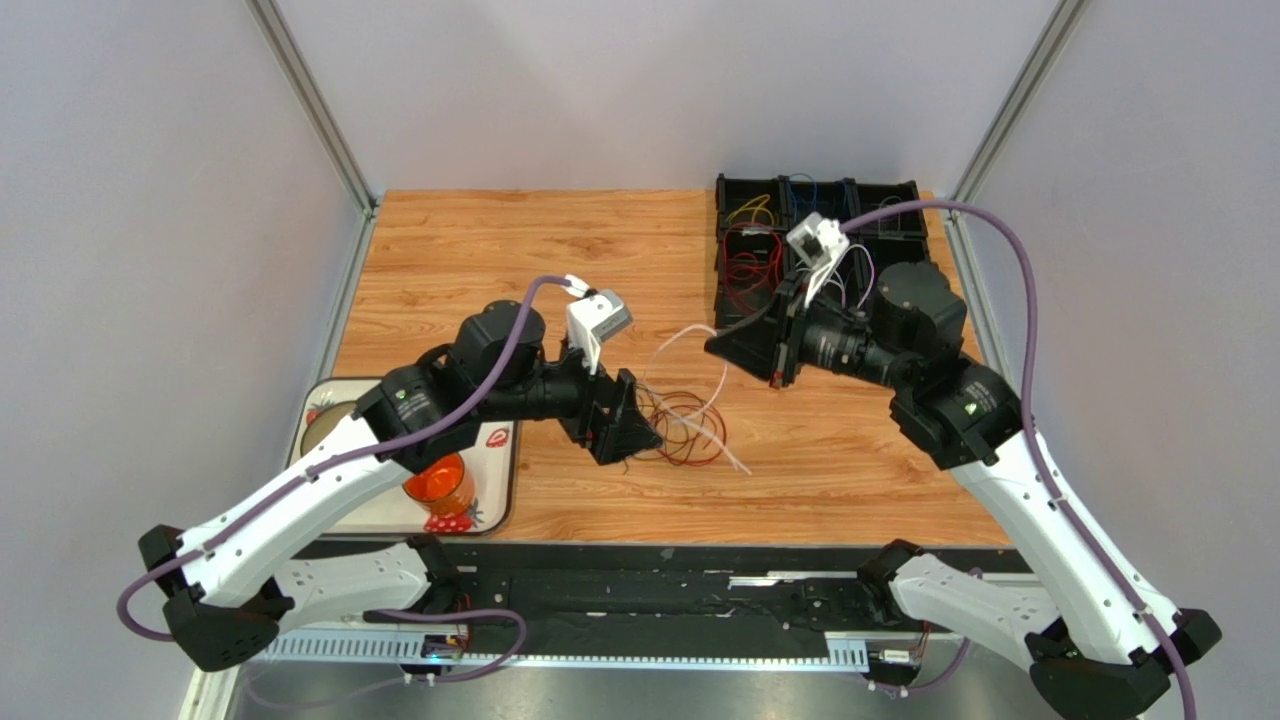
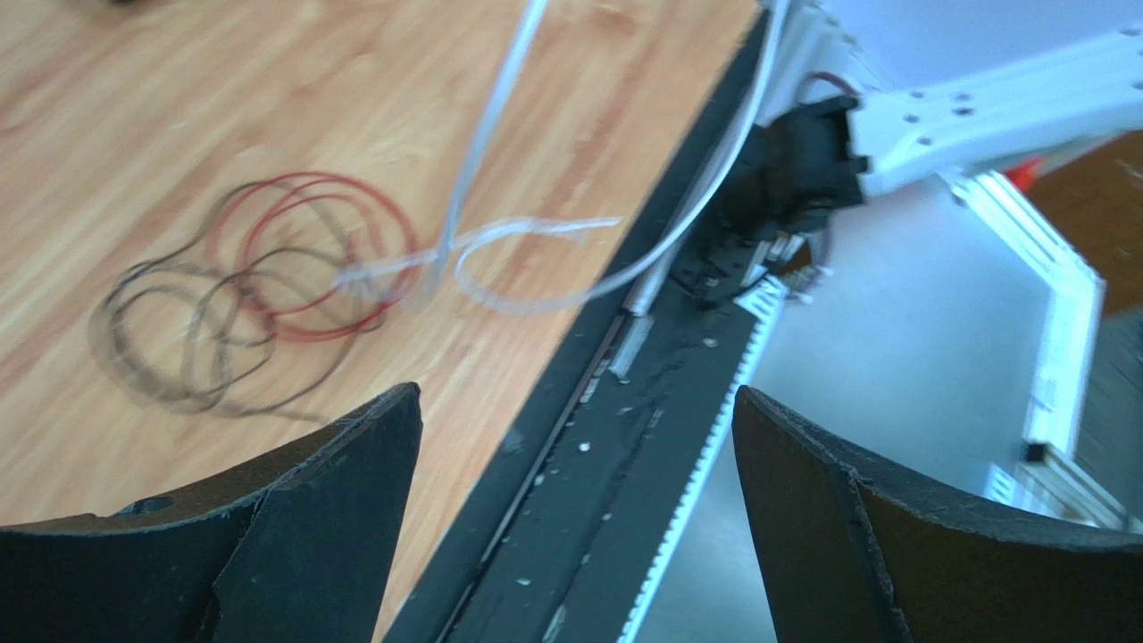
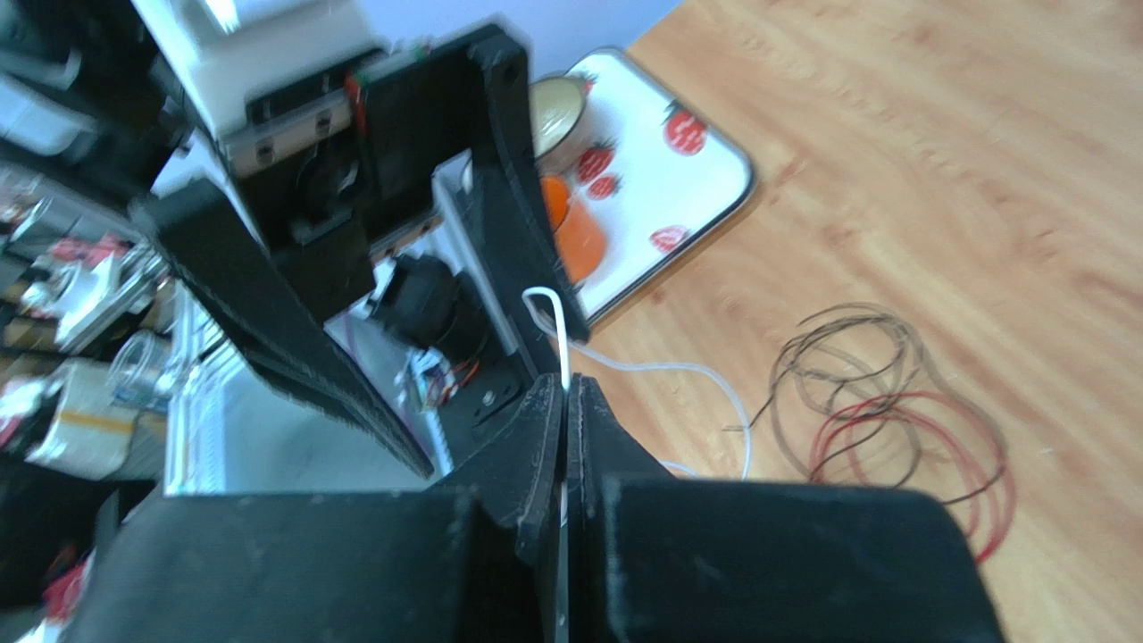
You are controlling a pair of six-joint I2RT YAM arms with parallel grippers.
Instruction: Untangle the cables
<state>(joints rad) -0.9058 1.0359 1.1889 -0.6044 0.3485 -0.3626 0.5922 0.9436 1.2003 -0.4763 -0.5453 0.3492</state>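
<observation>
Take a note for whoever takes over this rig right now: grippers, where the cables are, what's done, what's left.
Left gripper: open, empty, beside the heap of red and dark loops.
Right gripper: shut on the white cable, raised above the wooden table.
Cables: the heap lies on the table; the white cable hangs from the right gripper, clear above it. More cables sit in the black tray, back right.
Done: the white cable lifted out.
Left: put the white cable away, then separate the red loops from the dark ones.
</observation>
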